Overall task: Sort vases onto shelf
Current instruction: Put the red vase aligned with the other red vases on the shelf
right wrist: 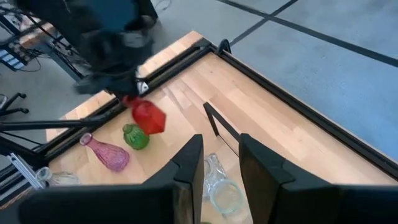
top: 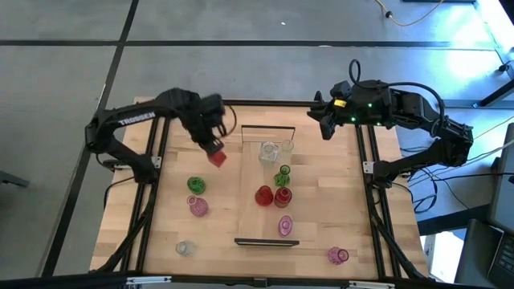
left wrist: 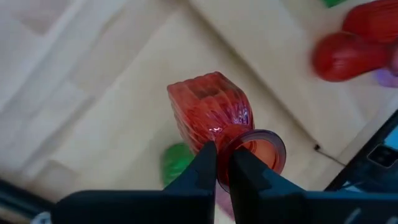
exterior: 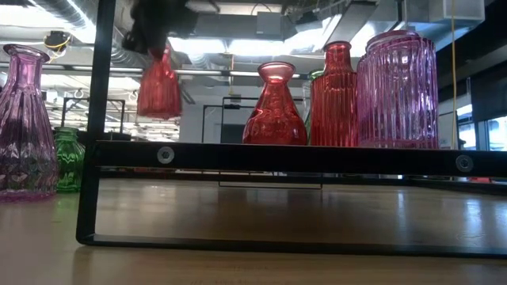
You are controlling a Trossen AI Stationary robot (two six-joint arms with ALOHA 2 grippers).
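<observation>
Between my left jaws [left wrist: 224, 163], low in the left wrist frame, sits only the thin neck of a red vase [left wrist: 211, 112], squeezed just under its flared lip, with the ribbed body hanging free. In the high view, left of centre, that vase [top: 216, 157] rides above bare worktop [top: 161, 217], just short of the shelf [top: 250, 160]. Such a narrow pinch on smooth glass is the risk: I judge a quick swing could twist it loose. Farther on, 2 red vases [top: 264, 195] and a green one [top: 282, 177] already crowd the shelf's middle, so a careless set-down might topple them. At upper right my right jaws [top: 325, 122] wait part open, holding nothing.
</observation>
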